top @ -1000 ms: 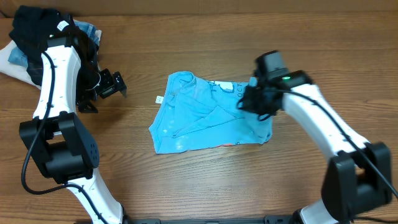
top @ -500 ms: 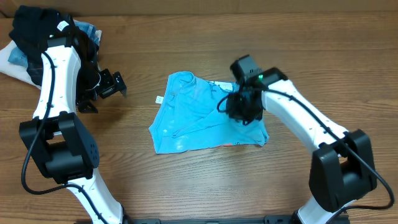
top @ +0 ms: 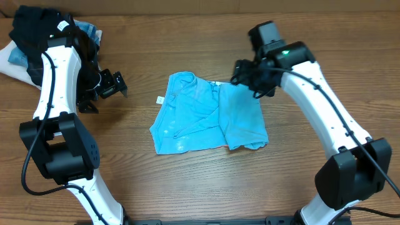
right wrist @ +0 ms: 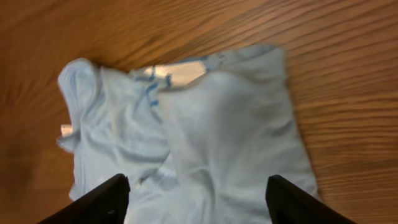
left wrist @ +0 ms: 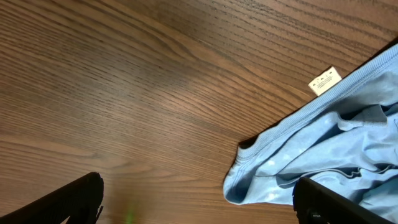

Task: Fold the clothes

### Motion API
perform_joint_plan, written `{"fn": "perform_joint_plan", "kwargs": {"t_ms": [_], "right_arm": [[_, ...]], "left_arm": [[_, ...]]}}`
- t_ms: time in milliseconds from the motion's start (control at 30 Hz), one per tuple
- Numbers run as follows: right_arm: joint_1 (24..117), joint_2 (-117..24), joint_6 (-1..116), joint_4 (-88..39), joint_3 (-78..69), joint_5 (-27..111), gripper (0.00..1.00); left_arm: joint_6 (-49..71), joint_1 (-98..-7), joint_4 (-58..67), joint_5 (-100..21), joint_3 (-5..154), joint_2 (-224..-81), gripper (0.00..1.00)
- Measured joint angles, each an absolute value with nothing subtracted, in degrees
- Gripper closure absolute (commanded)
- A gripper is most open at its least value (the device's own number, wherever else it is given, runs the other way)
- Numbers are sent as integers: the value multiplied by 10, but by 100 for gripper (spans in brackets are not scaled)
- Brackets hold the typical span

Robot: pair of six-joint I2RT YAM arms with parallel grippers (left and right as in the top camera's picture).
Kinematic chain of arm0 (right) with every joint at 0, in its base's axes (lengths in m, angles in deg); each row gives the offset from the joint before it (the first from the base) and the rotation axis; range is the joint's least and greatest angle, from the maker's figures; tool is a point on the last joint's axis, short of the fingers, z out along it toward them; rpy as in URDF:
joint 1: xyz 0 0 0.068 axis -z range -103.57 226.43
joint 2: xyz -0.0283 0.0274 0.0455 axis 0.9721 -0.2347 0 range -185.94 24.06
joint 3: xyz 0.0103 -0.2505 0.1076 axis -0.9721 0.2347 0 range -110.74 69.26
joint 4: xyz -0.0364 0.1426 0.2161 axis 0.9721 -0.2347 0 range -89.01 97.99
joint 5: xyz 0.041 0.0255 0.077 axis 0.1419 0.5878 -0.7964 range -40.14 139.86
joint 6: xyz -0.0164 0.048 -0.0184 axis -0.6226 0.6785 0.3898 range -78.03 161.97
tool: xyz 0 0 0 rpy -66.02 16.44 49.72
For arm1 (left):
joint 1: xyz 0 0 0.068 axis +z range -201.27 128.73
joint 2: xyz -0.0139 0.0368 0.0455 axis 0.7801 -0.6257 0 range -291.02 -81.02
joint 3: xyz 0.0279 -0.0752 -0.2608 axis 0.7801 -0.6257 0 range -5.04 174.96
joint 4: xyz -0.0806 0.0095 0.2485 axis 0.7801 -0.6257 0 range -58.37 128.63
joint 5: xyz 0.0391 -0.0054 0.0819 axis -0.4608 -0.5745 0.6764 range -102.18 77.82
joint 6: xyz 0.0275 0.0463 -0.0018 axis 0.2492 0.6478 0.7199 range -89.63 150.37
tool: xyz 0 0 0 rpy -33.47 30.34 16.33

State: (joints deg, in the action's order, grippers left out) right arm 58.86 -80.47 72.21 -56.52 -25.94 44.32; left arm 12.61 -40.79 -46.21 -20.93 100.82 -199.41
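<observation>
The clothes, a light sky-blue shirt [top: 209,115], lie in the middle of the table with the right part folded over toward the centre. Its small white label [top: 160,100] sticks out at the left edge. My right gripper [top: 245,76] hovers over the shirt's upper right corner. In the right wrist view the shirt [right wrist: 217,124] fills the frame below my right gripper [right wrist: 199,202], which is open and holds nothing. My left gripper [top: 114,84] stands open to the left of the shirt. In the left wrist view the shirt's hem [left wrist: 336,149] and label [left wrist: 325,80] lie ahead of my left gripper [left wrist: 199,208].
A black garment [top: 34,25] with a white tag lies heaped at the far left corner. Denim and white fabrics [top: 12,59] lie under and beside it. Bare wood [top: 187,37] surrounds the shirt.
My right gripper carried the shirt's right side leftward over the middle, then opened, let it go and drew back up to the right. The left arm has not moved.
</observation>
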Motion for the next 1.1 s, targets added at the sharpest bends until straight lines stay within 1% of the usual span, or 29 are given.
{"fn": "perform_joint_plan", "kwargs": {"t_ms": [67, 200, 267, 333, 400, 567, 633, 733, 800, 833, 967, 1100], "right_arm": [[603, -807, 721, -565, -259, 443, 36], [607, -824, 719, -555, -259, 434, 38], [604, -839, 719, -537, -255, 414, 41], [599, -854, 718, -524, -252, 396, 49], [590, -875, 719, -505, -250, 377, 54], [573, -930, 717, -457, -250, 316, 75], [572, -950, 718, -447, -249, 300, 77], [573, -980, 720, -426, -248, 290, 77], [574, -991, 719, -411, -246, 286, 72], [575, -994, 719, -400, -245, 284, 72], [589, -996, 720, -373, -245, 281, 80], [617, -996, 713, -411, -265, 262, 82]], "left_arm": [[126, -408, -460, -209, 1008, -1994, 0], [126, -408, -456, -209, 1008, -1994, 0], [126, -408, -456, -209, 1008, -1994, 0], [126, -408, -456, -209, 1008, -1994, 0], [126, -408, -456, -209, 1008, -1994, 0], [126, -410, -458, -209, 1008, -1994, 0], [126, -412, -460, -209, 1008, -1994, 0], [126, -412, -461, -209, 1008, -1994, 0], [126, -412, -461, -209, 1008, -1994, 0], [126, -412, -461, -209, 1008, -1994, 0], [126, -412, -461, -209, 1008, -1994, 0], [126, -412, -465, -209, 1008, -1994, 0]]}}
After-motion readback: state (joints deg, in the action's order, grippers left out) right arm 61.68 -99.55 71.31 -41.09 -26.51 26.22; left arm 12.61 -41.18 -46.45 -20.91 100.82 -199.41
